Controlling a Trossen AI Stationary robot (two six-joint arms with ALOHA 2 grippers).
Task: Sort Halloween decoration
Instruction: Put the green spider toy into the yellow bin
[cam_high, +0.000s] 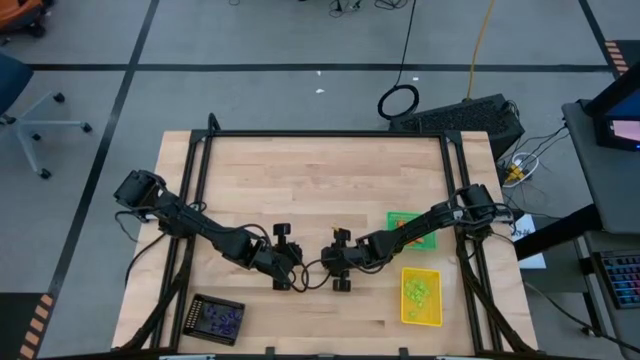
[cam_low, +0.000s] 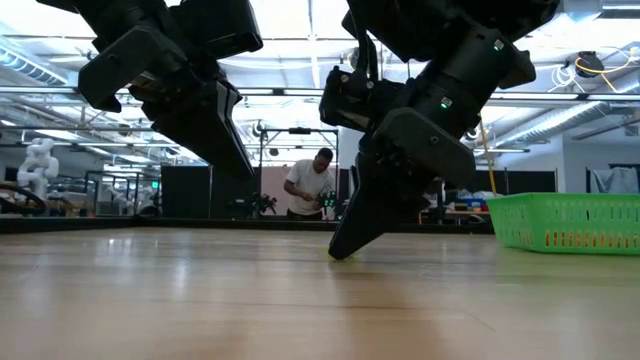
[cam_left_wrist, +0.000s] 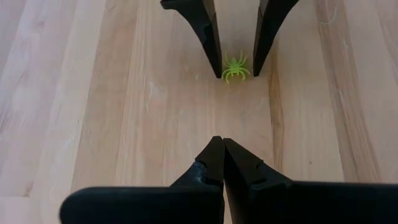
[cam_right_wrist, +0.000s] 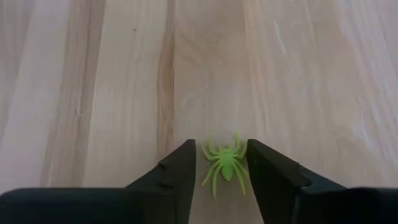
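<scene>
A lime green plastic spider (cam_right_wrist: 225, 163), one Halloween decoration, lies flat on the wooden table near its middle front. My right gripper (cam_right_wrist: 222, 149) stands open over it, slanting down from the table's right, one finger on each side of the spider (cam_left_wrist: 234, 67). In the low view its tips (cam_low: 340, 250) reach the table top. My left gripper (cam_left_wrist: 222, 142) is shut and holds nothing. It hovers above the table just left of the spider, pointing at it (cam_high: 292, 280). My right gripper has the spider between its two fingers (cam_right_wrist: 186, 163), whose inner faces stand right at the ends of the spider's legs. Whether they touch the legs, I cannot tell. The spider lies flat on the table.
A green tray (cam_high: 410, 228) with orange pieces and a yellow tray (cam_high: 421, 297) with lime green pieces stand at the right. A black tray (cam_high: 216, 318) with purple pieces sits at the near left. A person (cam_low: 310, 185) stands far behind the table.
</scene>
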